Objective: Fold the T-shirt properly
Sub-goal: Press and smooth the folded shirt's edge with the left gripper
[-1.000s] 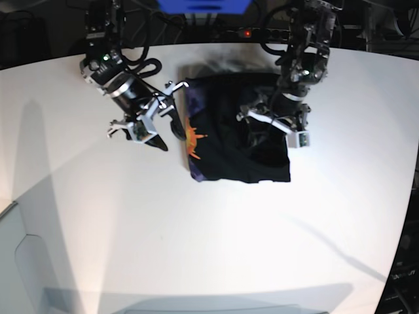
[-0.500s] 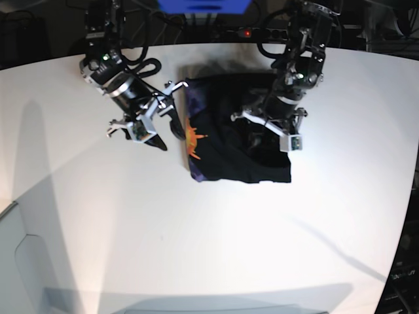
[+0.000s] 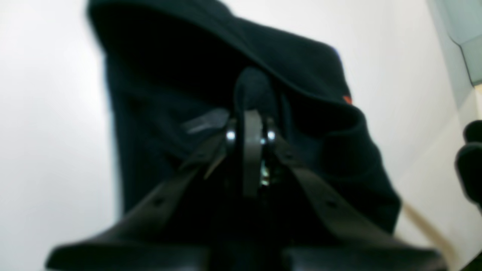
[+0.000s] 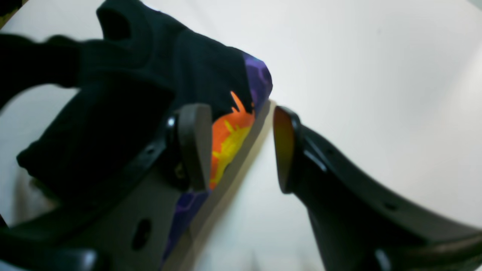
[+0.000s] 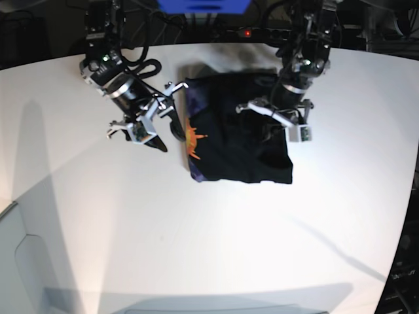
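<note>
Base view: T-shirt [image 5: 239, 131] lies folded into a rough rectangle on the white counter [image 5: 196, 248], toward the far edge, orange-and-purple print along its side nearest the right arm. Left gripper [image 5: 278, 127] is raised above the shirt's opposite side, over the black fabric. Left wrist view: jaws pressed together, a bunched ridge of black cloth pinched right at the tips, fabric draping away on both sides. Right gripper [image 4: 241, 146] sits just beside the printed edge, jaws wide apart, nothing between them; one finger [image 4: 194, 145] overlaps the orange print in view, the other is over bare counter. Contact with the cloth: can't tell.
</note>
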Controlling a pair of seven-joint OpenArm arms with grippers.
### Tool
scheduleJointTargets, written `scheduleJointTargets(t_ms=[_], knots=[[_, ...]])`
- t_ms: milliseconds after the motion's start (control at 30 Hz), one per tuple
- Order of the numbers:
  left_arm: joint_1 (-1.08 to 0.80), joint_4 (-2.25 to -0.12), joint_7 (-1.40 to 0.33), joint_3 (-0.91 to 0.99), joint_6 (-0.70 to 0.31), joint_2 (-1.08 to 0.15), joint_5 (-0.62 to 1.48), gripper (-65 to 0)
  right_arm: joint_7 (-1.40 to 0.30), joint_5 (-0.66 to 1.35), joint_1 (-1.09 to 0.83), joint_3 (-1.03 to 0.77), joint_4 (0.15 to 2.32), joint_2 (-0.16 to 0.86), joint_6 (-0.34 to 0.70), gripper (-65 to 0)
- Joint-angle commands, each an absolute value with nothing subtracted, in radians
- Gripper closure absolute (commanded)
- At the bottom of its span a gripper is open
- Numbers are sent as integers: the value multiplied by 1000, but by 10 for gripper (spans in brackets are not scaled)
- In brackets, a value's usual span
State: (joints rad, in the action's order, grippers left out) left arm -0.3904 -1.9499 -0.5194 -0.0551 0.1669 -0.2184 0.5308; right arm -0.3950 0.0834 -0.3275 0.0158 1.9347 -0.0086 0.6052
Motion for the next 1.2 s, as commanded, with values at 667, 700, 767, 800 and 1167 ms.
scheduleJointTargets(t_ms=[667, 700, 767, 800, 1167], knots=[[-624, -2022, -501, 41, 151, -226, 541, -15, -364, 101, -320, 21, 1948, -12, 618, -275], [-624, -2022, -501, 41, 151, -226, 541, -39, -364, 101, -320, 21, 1948, -12, 618, -275], [-624, -2022, -501, 42, 151, -226, 541, -103, -363, 102, -320, 21, 1948, -13, 618, -275], [-624, -2022, -501, 42, 151, -226, 541, -141, -363, 104, -320, 21, 1948, -13, 618, -275], [-610, -2029, -490, 42, 151, -226, 542, -261, -358, 101, -321, 21, 1948, -15, 618, -275]])
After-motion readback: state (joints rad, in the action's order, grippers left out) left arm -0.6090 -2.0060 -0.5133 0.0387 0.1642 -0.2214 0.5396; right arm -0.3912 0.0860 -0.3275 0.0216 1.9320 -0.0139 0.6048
